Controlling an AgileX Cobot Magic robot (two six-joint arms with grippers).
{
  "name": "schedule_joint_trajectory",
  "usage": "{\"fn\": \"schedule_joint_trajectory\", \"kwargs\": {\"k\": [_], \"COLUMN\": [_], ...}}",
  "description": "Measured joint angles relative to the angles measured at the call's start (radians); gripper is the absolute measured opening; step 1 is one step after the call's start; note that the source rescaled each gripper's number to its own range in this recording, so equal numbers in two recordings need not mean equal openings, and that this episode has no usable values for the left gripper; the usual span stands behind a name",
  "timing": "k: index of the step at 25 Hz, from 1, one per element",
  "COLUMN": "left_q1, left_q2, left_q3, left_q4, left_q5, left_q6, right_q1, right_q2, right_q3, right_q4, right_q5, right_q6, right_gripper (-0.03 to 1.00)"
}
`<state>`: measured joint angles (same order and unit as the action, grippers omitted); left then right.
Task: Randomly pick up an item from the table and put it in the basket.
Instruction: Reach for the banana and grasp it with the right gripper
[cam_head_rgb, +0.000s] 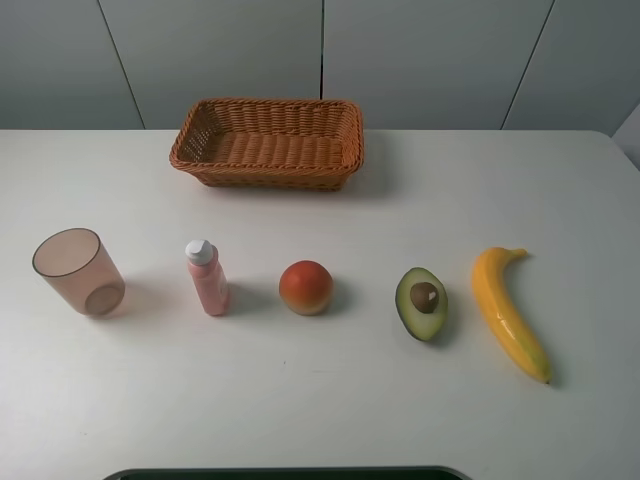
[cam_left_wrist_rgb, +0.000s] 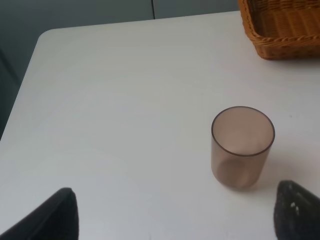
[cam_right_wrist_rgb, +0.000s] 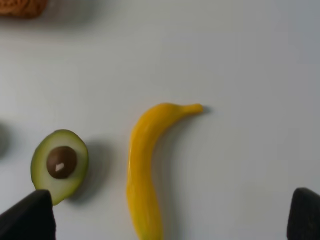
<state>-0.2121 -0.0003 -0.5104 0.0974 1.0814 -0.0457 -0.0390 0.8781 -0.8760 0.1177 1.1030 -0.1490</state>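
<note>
The banana (cam_head_rgb: 508, 312) lies flat on the table (cam_head_rgb: 320, 420) out at about four o'clock, its stem end pointing to twelve. It touches nothing. An avocado half (cam_head_rgb: 422, 302) sits near it on its nine o'clock side, pit up. Further that way along the same row come a round fruit (cam_head_rgb: 306, 287), a pink bottle (cam_head_rgb: 207, 277) and, at eight o'clock, a cup (cam_head_rgb: 78, 272) (mouth up). The basket (cam_head_rgb: 265, 178) stands at twelve o'clock, well apart from the row.

The left gripper (cam_left_wrist_rgb: 177, 220) has its fingers spread wide, holding nothing, with the cup ahead of them. The right gripper (cam_right_wrist_rgb: 167, 220) is spread just as wide above the banana, not touching it.
</note>
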Motion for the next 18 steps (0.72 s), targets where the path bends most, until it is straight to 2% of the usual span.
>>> {"fn": "schedule_joint_trajectory", "kwargs": {"k": [4, 9, 18], "left_q1": [0.000, 0.000, 0.000], "left_q2": [0.000, 0.000, 0.000], "left_q3": [0.000, 0.000, 0.000], "left_q4": [0.000, 0.000, 0.000], "left_q5": [0.000, 0.000, 0.000], "left_q6": [0.000, 0.000, 0.000], "right_q1": [0.084, 0.201, 0.260], "right_q2": [0.200, 0.401, 0.650], "right_q3": [-0.005, -0.005, 0.064], "right_q4": [0.000, -0.002, 0.003], "right_q5": [-0.010, -0.082, -0.229], "right_q6": [0.005, 0.073, 0.111], "right_gripper": [1.00, 1.00, 0.96]}}
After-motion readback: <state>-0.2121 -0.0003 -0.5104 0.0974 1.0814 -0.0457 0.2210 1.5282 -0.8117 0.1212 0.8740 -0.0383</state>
